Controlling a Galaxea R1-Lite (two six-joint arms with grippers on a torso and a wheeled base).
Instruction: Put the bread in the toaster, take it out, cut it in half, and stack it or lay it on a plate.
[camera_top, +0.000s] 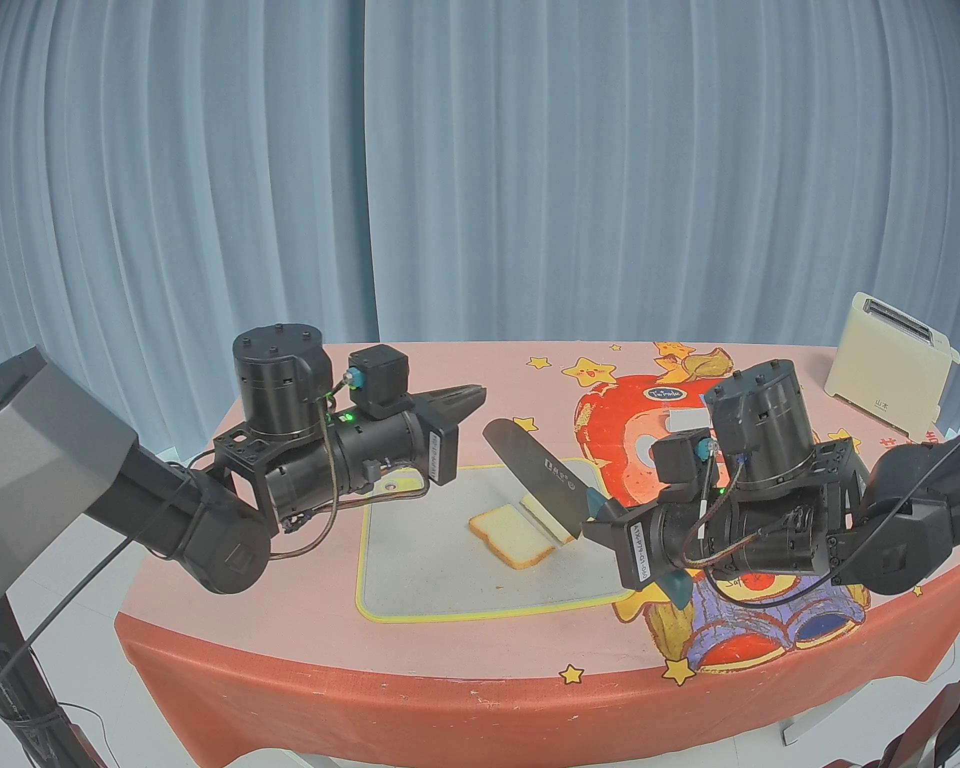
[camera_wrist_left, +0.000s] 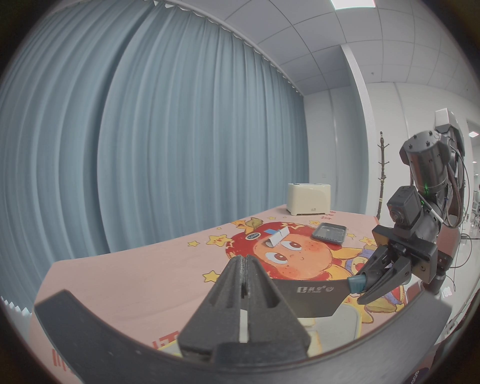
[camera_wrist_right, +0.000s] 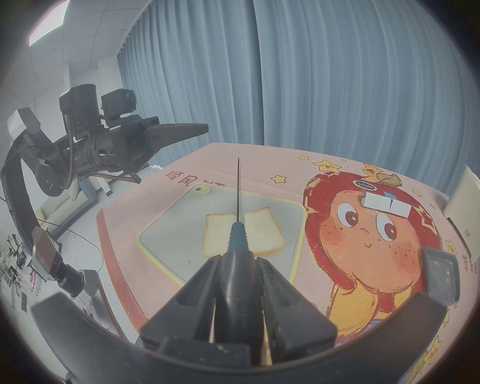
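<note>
Knife (camera_top: 535, 470): handle pinched in right gripper (camera_top: 600, 525), blade raised over bread (camera_top: 512, 535) lying on cutting board (camera_top: 420, 570). Left gripper (camera_top: 470, 398): fingers pressed together, empty, hovering above board's far-left edge. Slice already cut in two, with a gap between the halves.

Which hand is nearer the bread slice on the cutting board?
Right. The right hand holds the knife just beside the bread; the left hand hangs farther off, raised over the board at its far edge.

You have a pink, cartoon-printed tablecloth (camera_top: 300, 620) in front of you. A white slip (camera_wrist_right: 386, 204) lies on the cartoon's forehead, and a dark shallow tray (camera_wrist_right: 442, 274) sits toward its right edge. Blue curtains (camera_top: 600, 150) hang behind its far edge.
</note>
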